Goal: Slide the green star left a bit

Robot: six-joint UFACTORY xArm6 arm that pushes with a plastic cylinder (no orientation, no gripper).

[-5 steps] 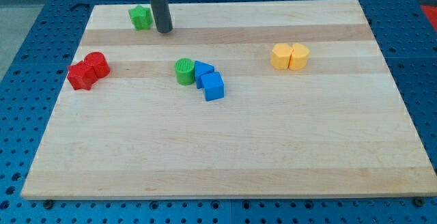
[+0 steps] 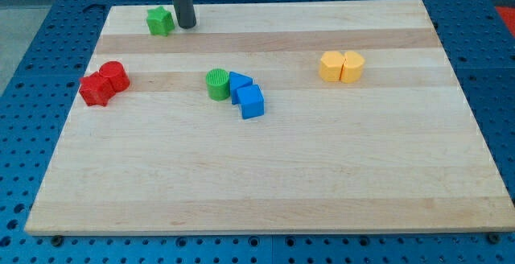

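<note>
The green star [image 2: 160, 21] lies near the top left of the wooden board [image 2: 265, 175]. My tip [image 2: 187, 26] is the lower end of the dark rod and stands just right of the star, close against its right side. I cannot tell whether it touches the star.
A red cylinder [image 2: 114, 75] and a red star-like block [image 2: 96, 89] sit together at the left edge. A green cylinder [image 2: 216, 84] touches two blue blocks [image 2: 240, 82] [image 2: 251, 101] mid-board. Two yellow blocks [image 2: 331, 67] [image 2: 352, 66] sit side by side at the right.
My tip has moved left and a little up. The green star has shifted slightly left with it. The other blocks have not moved.
</note>
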